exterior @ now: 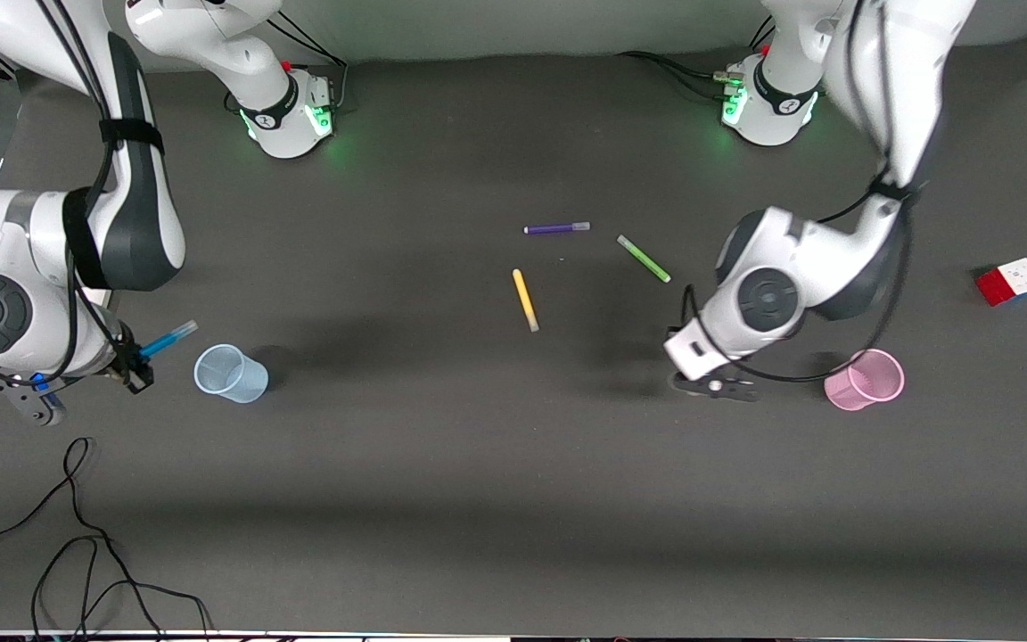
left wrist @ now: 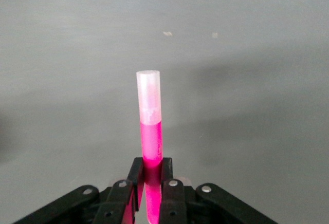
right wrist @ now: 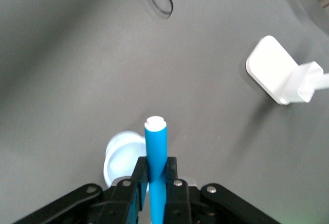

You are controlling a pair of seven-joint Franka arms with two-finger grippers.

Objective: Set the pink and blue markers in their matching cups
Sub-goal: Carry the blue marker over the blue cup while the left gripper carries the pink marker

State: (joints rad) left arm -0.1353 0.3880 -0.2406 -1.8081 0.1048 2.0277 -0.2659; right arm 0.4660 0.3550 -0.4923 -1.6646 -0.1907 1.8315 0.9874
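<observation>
Right pincer clamps the blue marker above the surface, just beside the blue cup. Left pincer clamps the pink marker, pale cap outward, over bare surface near the pink cup. Purple marker, green marker and yellow marker lie between the arms.

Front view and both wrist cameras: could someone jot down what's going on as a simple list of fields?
right gripper: shut on bright blue marker, beside the pale blue mesh plastic cup
left gripper: shut on magenta-pink marker, near the light pink mesh plastic cup
cups: both upright, nothing in them
loose on grey table: purple marker, green marker, yellow marker
also: red and white cube toward the left arm's end
</observation>
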